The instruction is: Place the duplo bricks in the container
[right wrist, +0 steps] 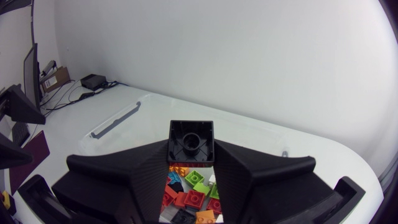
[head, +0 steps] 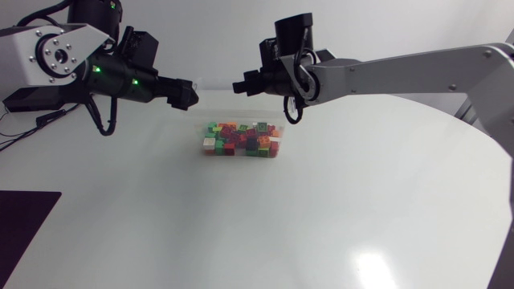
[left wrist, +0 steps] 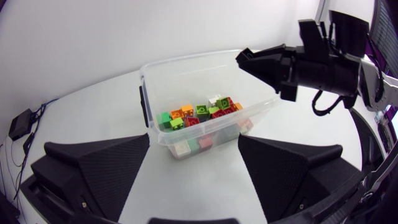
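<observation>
- As seen from overhead, the left hand (head: 186, 94) and right hand (head: 241, 84) hang facing each other, apart, above the white surface (head: 361, 201). The clear plastic container (head: 279, 130) holding mixed-colour duplo bricks (head: 241, 140) sits below the gap between them.
- From the left wrist, the left hand is spread wide and empty. The container lies just ahead between its fingers, with the right hand above its far corner.
- From the right wrist, the right hand is clamped on a black square duplo brick (right wrist: 191, 142), directly above the bricks in the container.
</observation>
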Controlling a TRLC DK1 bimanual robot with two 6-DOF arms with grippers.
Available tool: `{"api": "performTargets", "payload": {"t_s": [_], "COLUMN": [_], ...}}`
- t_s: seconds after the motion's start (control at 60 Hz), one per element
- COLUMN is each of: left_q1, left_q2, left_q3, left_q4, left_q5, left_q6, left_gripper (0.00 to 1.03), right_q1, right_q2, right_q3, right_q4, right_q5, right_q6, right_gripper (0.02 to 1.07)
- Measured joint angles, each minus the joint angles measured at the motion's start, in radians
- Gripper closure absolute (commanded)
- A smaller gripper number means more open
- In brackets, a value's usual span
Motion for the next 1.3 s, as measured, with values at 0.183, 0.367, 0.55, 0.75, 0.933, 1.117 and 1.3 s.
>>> {"api": "performTargets", "payload": {"t_s": [0.183, 0.367, 0.55, 0.75, 0.933, 1.117, 1.3], "left_q1": [0.005, 0.006, 0.022, 0.032, 0.043, 0.052, 0.088], "left_q2": [-0.082, -0.177, -0.287, -0.431, -0.566, -0.669, -0.759], "left_q3": [-0.043, -0.142, -0.241, -0.328, -0.401, -0.463, -0.521], "left_q4": [-0.053, -0.077, -0.099, -0.110, -0.117, -0.121, -0.121], "left_q5": [0.007, 0.008, 0.011, -0.001, -0.026, -0.059, -0.080], "left_q6": [0.018, 0.033, 0.041, 0.042, 0.044, 0.045, 0.045], "left_gripper": [0.04, 0.04, 0.04, 0.04, 0.04, 0.04, 0.04], "right_q1": [0.019, 0.025, 0.023, 0.006, -0.052, -0.122, -0.205], "right_q2": [0.087, 0.062, -0.098, -0.314, -0.487, -0.644, -0.813], "right_q3": [0.084, 0.062, -0.095, -0.271, -0.433, -0.604, -0.742], "right_q4": [-0.081, -0.091, -0.092, -0.091, -0.076, -0.068, -0.064], "right_q5": [0.003, 0.037, 0.094, 0.125, 0.148, 0.152, 0.152], "right_q6": [-0.001, -0.013, -0.044, -0.057, -0.072, -0.077, -0.094], "right_gripper": [0.06, 0.06, 0.06, 0.06, 0.06, 0.06, 0.06]}}
